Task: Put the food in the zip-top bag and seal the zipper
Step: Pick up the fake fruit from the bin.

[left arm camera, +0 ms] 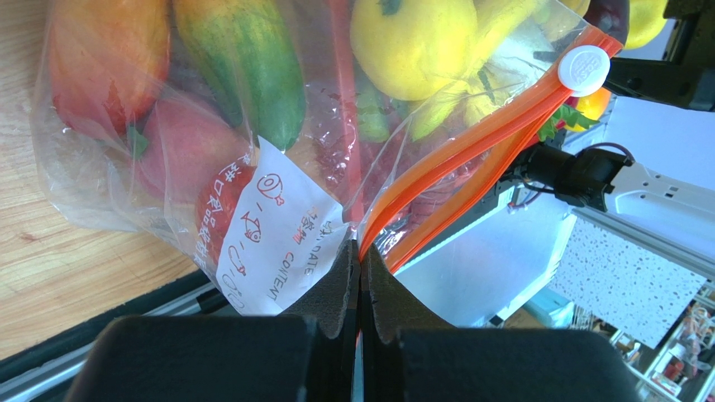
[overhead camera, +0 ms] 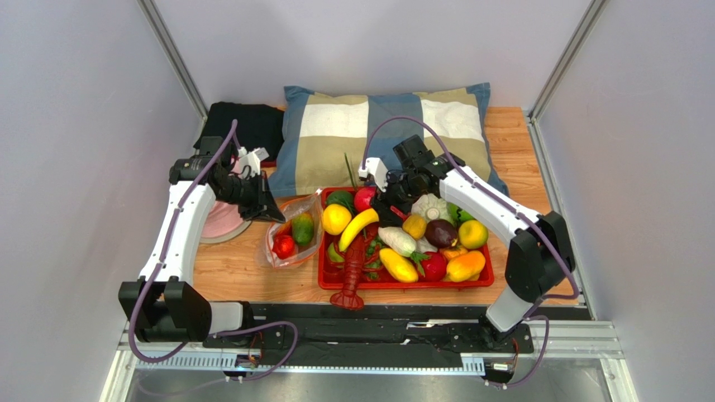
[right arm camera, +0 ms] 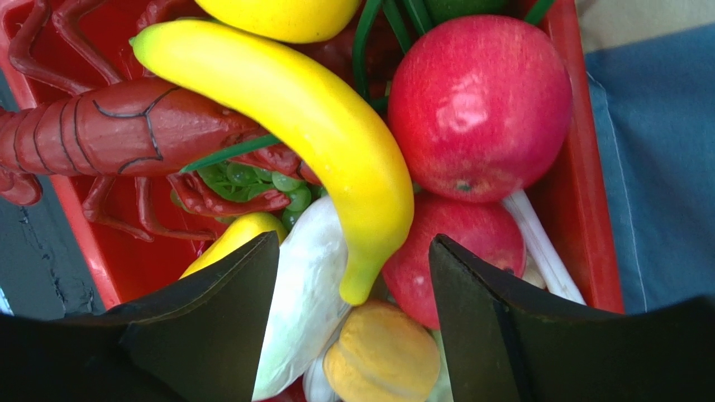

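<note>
Left gripper clamps the zip-top bag by its zipper end, left of the red tray.
Filling looks under way: right gripper, spread wide, hovers above the banana; next, close on it and carry it bagward.

red tray crammed w/ food, zip-top bag tight on its left, pillow behind, lobster overhanging front

One bag, one tray, one lobster, one pillow
</note>
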